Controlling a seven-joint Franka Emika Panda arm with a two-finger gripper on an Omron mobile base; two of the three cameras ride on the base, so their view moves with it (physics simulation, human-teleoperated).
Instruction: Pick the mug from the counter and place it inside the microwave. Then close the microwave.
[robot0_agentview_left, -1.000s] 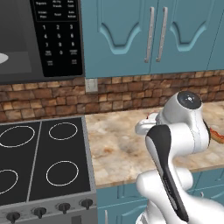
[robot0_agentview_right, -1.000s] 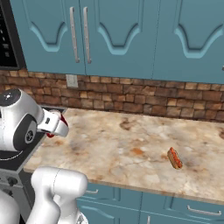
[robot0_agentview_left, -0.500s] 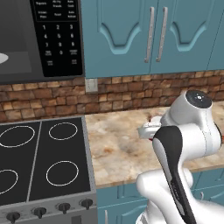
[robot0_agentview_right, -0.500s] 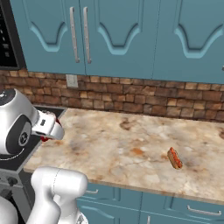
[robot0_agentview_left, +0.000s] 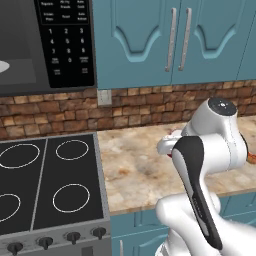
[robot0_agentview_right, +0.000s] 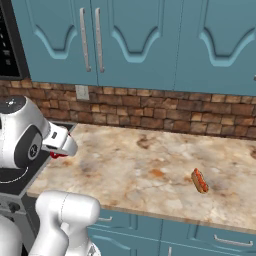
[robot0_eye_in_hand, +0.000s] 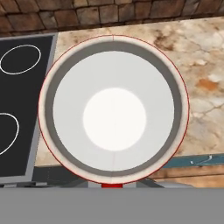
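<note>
The red mug (robot0_eye_in_hand: 113, 109) sits right under the hand camera, its white inside and thin red rim facing up. Its size against the counter edge below shows it is off the beige counter (robot0_agentview_right: 150, 170). My gripper (robot0_agentview_right: 60, 150) is shut on it, and a sliver of red (robot0_agentview_right: 59, 155) shows beneath the hand. In the left base view the gripper (robot0_agentview_left: 169, 145) hangs over the counter (robot0_agentview_left: 135, 170) near the stovetop's right edge. The microwave (robot0_agentview_left: 67, 42) is up at the left, its cavity and white plate (robot0_agentview_left: 5, 66) visible. My fingers are hidden by the mug.
A black stovetop (robot0_agentview_left: 50, 185) with white rings lies left of the counter. A hotdog-like item (robot0_agentview_right: 199, 180) rests on the counter to the right. Teal wall cabinets (robot0_agentview_right: 130, 40) hang above a brick backsplash (robot0_agentview_right: 150, 110).
The arm's upper joints have lifted only slightly in the left base view. The hand has stayed almost in place with the mug still in it.
</note>
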